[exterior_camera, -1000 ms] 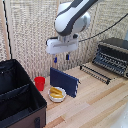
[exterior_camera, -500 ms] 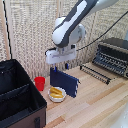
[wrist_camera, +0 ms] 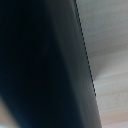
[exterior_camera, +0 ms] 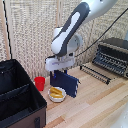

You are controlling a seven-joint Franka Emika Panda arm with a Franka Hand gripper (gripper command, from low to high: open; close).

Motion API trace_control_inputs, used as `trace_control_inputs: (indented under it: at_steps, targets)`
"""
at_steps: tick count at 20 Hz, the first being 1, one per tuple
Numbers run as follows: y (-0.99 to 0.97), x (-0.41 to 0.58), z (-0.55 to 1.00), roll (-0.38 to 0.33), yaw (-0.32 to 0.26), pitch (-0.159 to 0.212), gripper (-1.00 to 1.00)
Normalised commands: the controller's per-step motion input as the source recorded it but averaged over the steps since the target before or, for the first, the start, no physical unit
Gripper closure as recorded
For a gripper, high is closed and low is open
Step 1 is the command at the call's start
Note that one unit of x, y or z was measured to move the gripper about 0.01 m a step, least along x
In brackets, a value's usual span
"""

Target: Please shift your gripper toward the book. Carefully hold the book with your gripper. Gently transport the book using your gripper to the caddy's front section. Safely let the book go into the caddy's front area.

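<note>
One book (exterior_camera: 65, 83) stands upright between the open pincer's fingers, long axis vertical.

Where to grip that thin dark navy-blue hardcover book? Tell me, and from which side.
Grip the thin dark navy-blue hardcover book at its top edge, coming from straight above. It stands upright on the wooden table, so only that narrow edge fits between the fingers. The white gripper already sits there.

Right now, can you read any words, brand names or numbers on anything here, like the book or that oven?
None can be read.
Book: plain dark cover, no title visible; the wrist view shows only a dark blurred surface.
Oven: any markings are too small and blurred to read.
Caddy, red cup, bowl and arm: no lettering visible.
</note>
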Motion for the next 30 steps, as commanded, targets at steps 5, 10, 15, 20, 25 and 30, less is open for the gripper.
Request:
trace_control_inputs:
  at_steps: [5,10,15,20,25,30]
  targets:
    - [-0.10,0.003,-0.01,0.000,0.006,-0.022,1.00]
    - [-0.01,0.000,0.00,0.000,0.000,-0.001,1.00]
    - [0.09,0.012,-0.02,0.000,-0.006,0.000,1.00]
    - [0.08,0.050,0.41,0.023,-0.105,0.000,1.00]
    - [-0.01,0.255,0.84,0.034,-0.131,-0.037,1.00]
    - [-0.09,0.391,0.94,0.022,-0.035,-0.036,1.00]
